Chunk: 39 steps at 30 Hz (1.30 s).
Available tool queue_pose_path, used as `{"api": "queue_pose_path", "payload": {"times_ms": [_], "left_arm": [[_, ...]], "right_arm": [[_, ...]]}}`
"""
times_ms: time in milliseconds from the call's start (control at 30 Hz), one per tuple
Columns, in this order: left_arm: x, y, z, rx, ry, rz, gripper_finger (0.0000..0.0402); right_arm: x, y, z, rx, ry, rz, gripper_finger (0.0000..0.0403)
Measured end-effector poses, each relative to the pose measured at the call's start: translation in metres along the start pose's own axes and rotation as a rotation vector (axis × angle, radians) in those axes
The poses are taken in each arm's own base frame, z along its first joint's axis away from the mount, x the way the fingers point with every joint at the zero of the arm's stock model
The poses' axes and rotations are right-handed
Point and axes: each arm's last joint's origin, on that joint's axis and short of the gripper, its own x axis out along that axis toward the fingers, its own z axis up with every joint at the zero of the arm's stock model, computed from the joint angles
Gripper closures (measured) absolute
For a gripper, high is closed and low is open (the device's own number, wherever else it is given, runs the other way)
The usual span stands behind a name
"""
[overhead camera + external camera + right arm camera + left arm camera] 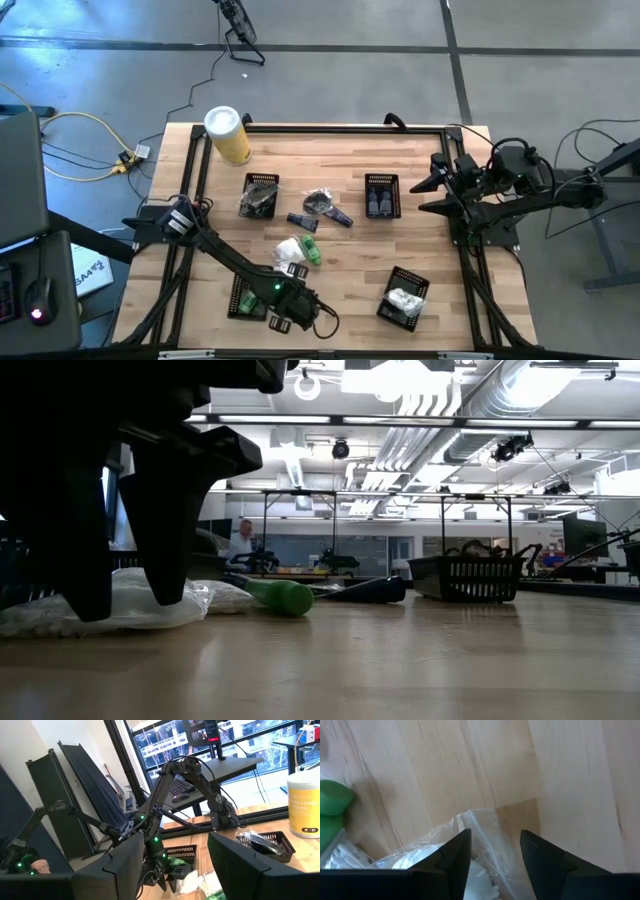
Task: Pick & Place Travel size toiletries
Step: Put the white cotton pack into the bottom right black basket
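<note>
Down at the near edge of the pale wooden table [340, 270], the left gripper [495, 851] stands with its two dark fingers [451, 857] parted to a middling gap, one on either side of a crinkled clear plastic packet with white contents [427, 857]. The packet's edge lies between the fingers and runs back under them; whether the pads touch it cannot be told. Just beyond one finger, past the packet, sits the rounded end of a small green plastic bottle [331, 805]. In the low view the packet [150, 605] lies flat on the wood at the fingertips, with the green bottle [283, 596] on its side beside it and a dark blue tube [365, 590] farther on. The right gripper [435, 190] waits at the table's right edge, its fingers [125, 865] held wide apart with nothing between them.
</note>
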Motion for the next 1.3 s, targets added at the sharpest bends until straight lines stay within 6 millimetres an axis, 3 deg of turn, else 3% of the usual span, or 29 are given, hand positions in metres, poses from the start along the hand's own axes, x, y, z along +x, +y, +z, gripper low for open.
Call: {"api": "queue_pose_path", "payload": {"times_ms": [867,1000,1200,1300], "left_arm": [[0.014,0.001,-0.012,-0.070,0.025,0.021,0.0252],[0.015,0.001,-0.013,-0.069,0.024,0.022,0.0286],[0.015,0.001,-0.013,-0.064,0.025,0.023,0.0381],[0.015,0.001,-0.012,-0.064,0.012,0.021,0.0394]], "right_arm": [[0.000,0.000,0.000,-0.008,0.000,0.000,0.0188],[0.000,0.000,0.000,-0.008,0.000,0.000,0.0188],[0.000,0.000,0.000,-0.008,0.000,0.000,0.0188],[0.000,0.000,0.000,-0.008,0.000,0.000,0.0188]]}}
